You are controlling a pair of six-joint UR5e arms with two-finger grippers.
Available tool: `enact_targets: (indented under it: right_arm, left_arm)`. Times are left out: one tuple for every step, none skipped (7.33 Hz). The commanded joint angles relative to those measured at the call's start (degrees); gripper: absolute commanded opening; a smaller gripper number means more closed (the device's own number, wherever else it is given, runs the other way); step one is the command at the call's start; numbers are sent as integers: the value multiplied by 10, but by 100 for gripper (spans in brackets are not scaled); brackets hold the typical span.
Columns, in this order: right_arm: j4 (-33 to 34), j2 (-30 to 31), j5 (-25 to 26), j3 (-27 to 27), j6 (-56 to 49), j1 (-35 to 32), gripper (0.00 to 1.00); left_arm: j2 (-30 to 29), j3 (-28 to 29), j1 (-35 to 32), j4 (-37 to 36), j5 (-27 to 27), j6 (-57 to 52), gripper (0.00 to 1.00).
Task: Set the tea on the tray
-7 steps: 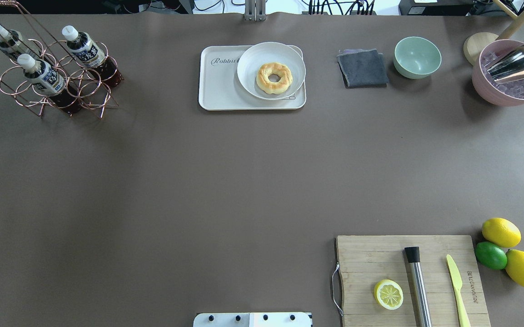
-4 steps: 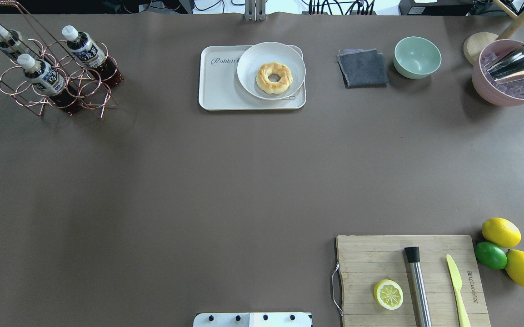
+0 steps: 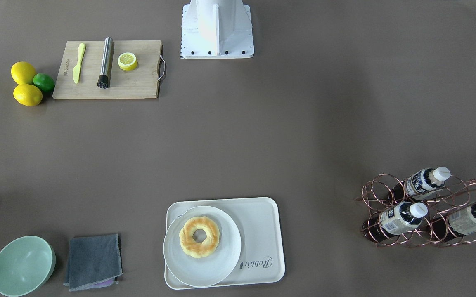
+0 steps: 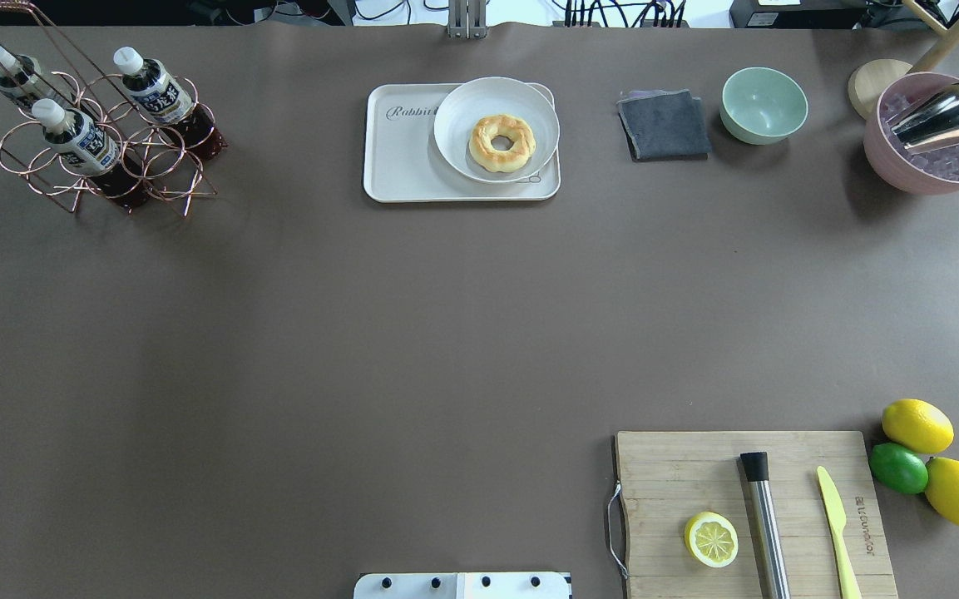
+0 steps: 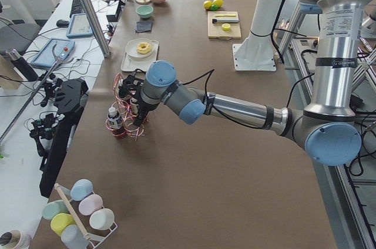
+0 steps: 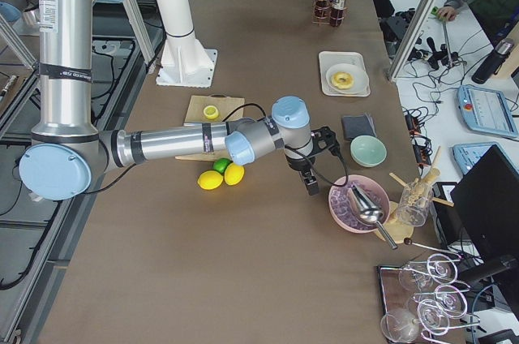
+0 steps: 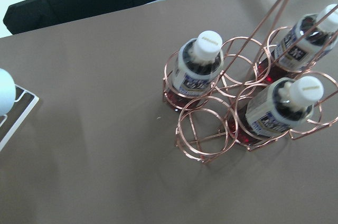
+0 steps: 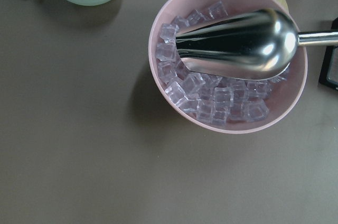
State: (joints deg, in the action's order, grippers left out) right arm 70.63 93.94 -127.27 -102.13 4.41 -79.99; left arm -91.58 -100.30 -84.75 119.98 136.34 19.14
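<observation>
Over the last second nothing shifts on my overhead view. All three tea bottles point(image 4: 80, 137) stand in the copper wire rack point(image 4: 165, 170) at the far left corner of the surface, so I judge the pick has not begun. My left end effector point(image 5: 138, 121) hangs high up near the rack, and my right end effector point(image 6: 310, 180) is near the pink ice bowl point(image 6: 357, 202). Both are wide open. The tray point(image 4: 400, 162) carries a plate point(image 4: 458, 133) with a doughnut point(image 4: 501, 142), leaving its Rabbit end bare.
</observation>
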Motion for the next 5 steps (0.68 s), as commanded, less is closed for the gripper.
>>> enact_targets:
  right_arm:
    - [-33, -7, 0, 1, -5, 17, 100]
    - [-33, -8, 0, 0, -4, 19, 100]
    - [-33, -8, 0, 2, -3, 19, 100]
    - [-33, -8, 1, 2, -2, 20, 100]
    - [-33, -8, 1, 2, -2, 21, 100]
  left_arm:
    - [-13, -1, 101, 117, -96, 171, 99]
    - [-16, 2, 143, 159, -154, 229, 98]
    - [-16, 1, 170, 178, -220, 238, 98]
    - [-16, 1, 180, 190, -266, 238, 97]
    - [-16, 6, 194, 203, -303, 239, 97]
